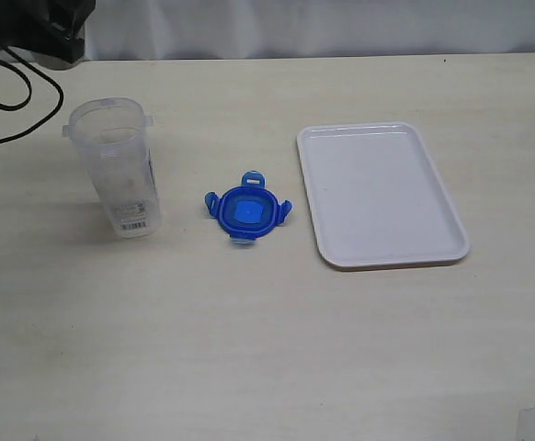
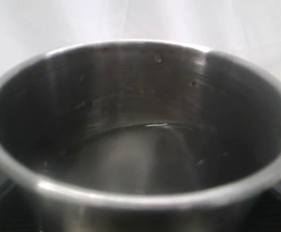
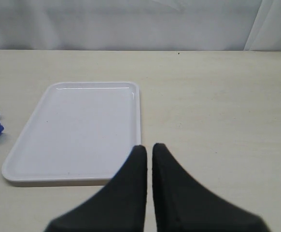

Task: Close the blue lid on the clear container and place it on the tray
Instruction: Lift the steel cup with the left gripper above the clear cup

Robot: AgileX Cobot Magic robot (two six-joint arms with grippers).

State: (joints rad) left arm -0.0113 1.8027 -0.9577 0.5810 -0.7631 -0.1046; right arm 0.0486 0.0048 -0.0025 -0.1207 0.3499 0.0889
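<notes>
One metal cup [image 2: 140, 121], left wrist view and partly exterior view, left pincer unclear, right pincer [image 3: 149, 147] clenched

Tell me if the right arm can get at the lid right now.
Probably yes. The lid lies flat on the table, apart from the tray, with nothing over it. The right gripper hovers by the tray, jaws all but shut; it need only cross the low tray and open.

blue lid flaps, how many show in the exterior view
4 on the blue lid: one at the back, one at the front, one toward the clear container, one toward the tray. None look hidden.
</notes>
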